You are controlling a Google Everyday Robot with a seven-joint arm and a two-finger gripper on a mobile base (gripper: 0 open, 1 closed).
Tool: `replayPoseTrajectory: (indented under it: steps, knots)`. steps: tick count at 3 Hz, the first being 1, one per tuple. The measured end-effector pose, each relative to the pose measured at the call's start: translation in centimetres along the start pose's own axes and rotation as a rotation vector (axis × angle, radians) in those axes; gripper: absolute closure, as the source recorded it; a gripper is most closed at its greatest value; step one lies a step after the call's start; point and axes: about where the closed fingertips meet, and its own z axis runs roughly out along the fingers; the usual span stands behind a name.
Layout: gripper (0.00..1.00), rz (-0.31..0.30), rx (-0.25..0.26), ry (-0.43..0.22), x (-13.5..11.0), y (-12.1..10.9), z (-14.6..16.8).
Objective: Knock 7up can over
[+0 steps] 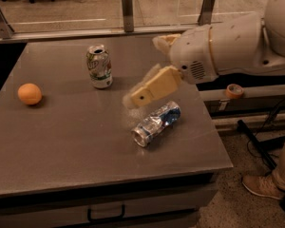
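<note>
Right of the 7up can (99, 66), the gripper (136, 92) hangs over the table (61, 141), near but apart from it; it is open. 7up can stands upright on the table. Crushed can (156, 124) lies front-right of it, orange (29, 93) front-left.

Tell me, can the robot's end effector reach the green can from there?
Probably yes. The end effector hovers over the table close beside the upright 7up can, and nothing stands between them. The crushed can lies nearer the front, and the orange sits beyond the 7up can, both out of the way.
</note>
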Motion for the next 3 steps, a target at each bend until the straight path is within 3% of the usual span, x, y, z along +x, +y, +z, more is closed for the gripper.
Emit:
replayPoseTrajectory:
  steps: [1,2,3]
  knots:
    - [0.0,0.004,0.068,-0.043,-1.4,-1.4,0.6]
    - [0.0,0.002,0.07,-0.041,-1.4,-1.4,0.5]
    - [0.0,0.046,0.037,-0.082,0.1,-0.6,4.5]
